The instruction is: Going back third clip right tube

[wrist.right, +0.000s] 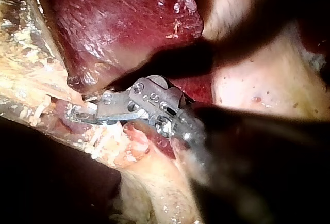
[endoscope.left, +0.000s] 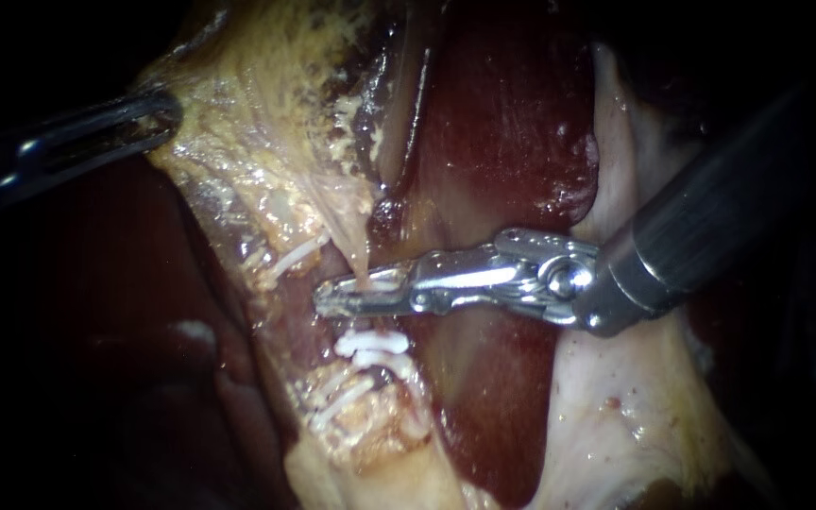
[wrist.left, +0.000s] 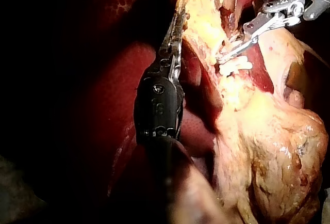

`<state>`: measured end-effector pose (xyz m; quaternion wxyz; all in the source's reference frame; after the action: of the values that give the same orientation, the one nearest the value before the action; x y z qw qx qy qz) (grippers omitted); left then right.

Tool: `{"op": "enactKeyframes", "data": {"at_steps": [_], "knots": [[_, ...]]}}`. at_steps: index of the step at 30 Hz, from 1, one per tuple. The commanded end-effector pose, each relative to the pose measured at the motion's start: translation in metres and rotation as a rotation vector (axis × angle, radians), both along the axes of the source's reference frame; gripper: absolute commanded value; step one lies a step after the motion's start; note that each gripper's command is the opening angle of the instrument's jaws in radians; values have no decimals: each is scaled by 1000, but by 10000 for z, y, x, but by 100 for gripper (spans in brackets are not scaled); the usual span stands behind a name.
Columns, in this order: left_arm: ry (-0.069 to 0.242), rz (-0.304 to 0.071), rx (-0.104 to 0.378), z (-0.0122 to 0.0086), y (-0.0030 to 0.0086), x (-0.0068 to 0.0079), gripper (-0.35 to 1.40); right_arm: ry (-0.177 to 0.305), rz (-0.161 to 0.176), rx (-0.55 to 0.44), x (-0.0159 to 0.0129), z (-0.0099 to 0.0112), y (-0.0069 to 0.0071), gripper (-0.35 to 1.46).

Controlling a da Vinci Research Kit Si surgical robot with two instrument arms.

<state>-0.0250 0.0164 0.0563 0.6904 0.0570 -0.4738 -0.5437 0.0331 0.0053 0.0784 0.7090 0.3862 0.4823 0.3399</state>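
My right instrument (endoscope.left: 325, 302) comes in from the right and lies level across the middle. Its slim jaws stand slightly open around a thin pale tube (endoscope.left: 361, 260) that runs down into them. A bit of white shows between the jaws beside the tube. Just below the jaws two white clips (endoscope.left: 370, 345) sit across the same tube. The right wrist view shows a gap at the tips of the right instrument (wrist.right: 72, 114). My left instrument (endoscope.left: 158, 118) at the upper left is shut on yellowish gallbladder tissue (endoscope.left: 257, 142), holding it taut. The same grip of my left instrument (wrist.left: 178, 20) shows in the left wrist view.
More white clips lie on a strand to the left (endoscope.left: 299, 253) and lower down (endoscope.left: 342, 401). Dark red liver (endoscope.left: 512, 123) lies behind the tube. Pale tissue (endoscope.left: 616, 416) lies under the right instrument's shaft (endoscope.left: 710, 217).
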Motion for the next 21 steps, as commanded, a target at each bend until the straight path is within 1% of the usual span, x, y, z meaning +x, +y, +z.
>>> {"op": "enactKeyframes", "data": {"at_steps": [1,4,5,7,8,10,12,17,18,21], "knots": [[1,0,0,0,0,0,-35,0,0,0,0,0,0,-35],[1,0,0,0,0,-1,-35,-1,0,0,0,1,0,-35],[1,0,0,1,0,-1,-35,-1,0,0,0,1,0,-31],[1,-1,0,1,0,-1,-35,-1,1,0,0,1,0,2],[1,-1,0,1,0,-1,-35,1,-1,-6,0,1,1,20],[1,-1,0,1,0,-1,-35,6,-8,-39,0,1,1,40],[1,-1,0,1,0,-1,-35,-1,-2,-68,0,1,2,51],[1,-1,0,1,-1,-1,-35,-3,5,-140,-4,2,3,58],[1,-1,0,1,-1,-1,-35,-8,11,-155,-6,3,3,60],[2,-2,0,1,-1,-2,-35,3,10,-182,-12,3,5,60]]}}
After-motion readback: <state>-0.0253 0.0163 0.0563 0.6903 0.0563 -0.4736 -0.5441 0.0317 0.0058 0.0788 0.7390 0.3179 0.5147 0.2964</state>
